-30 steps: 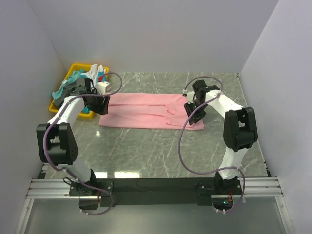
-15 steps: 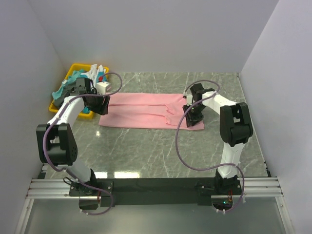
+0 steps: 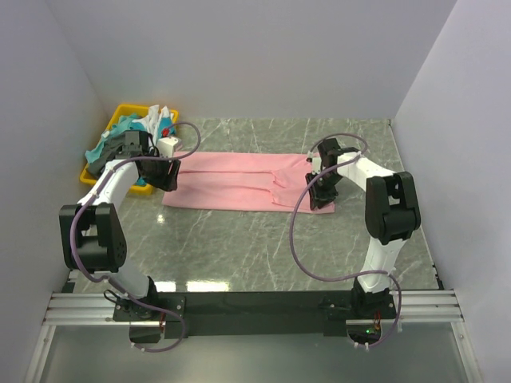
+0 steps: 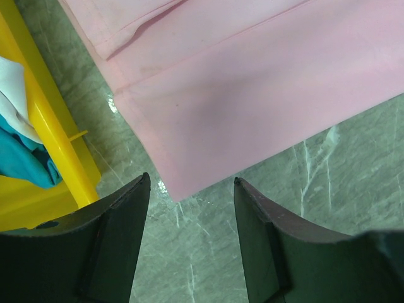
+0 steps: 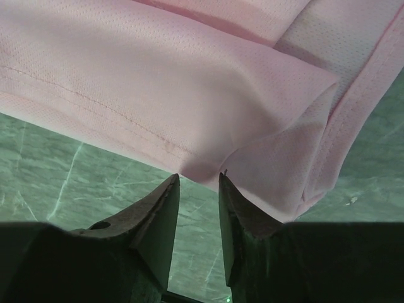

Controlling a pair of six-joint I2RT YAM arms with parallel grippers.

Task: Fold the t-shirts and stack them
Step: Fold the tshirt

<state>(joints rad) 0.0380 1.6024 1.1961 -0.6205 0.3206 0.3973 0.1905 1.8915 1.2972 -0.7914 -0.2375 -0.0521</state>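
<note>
Lying flat on marble table (image 3: 239, 247): one pink t-shirt (image 3: 239, 182), folded into long strip, between two grippers. Over its near-left corner: left gripper (image 4: 190, 182), released, jaws wide. At right hem: right gripper (image 5: 199, 178), jaws narrowly apart; grasp cannot tell. Far left: one yellow bin (image 3: 121, 110) holding cloth heap (image 3: 102, 150), teal, white, dark; count unclear.

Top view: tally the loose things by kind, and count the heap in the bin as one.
Pink t-shirt: 1
Yellow bin: 1
Heap of clothes in the bin: 1
Total: 3
</note>
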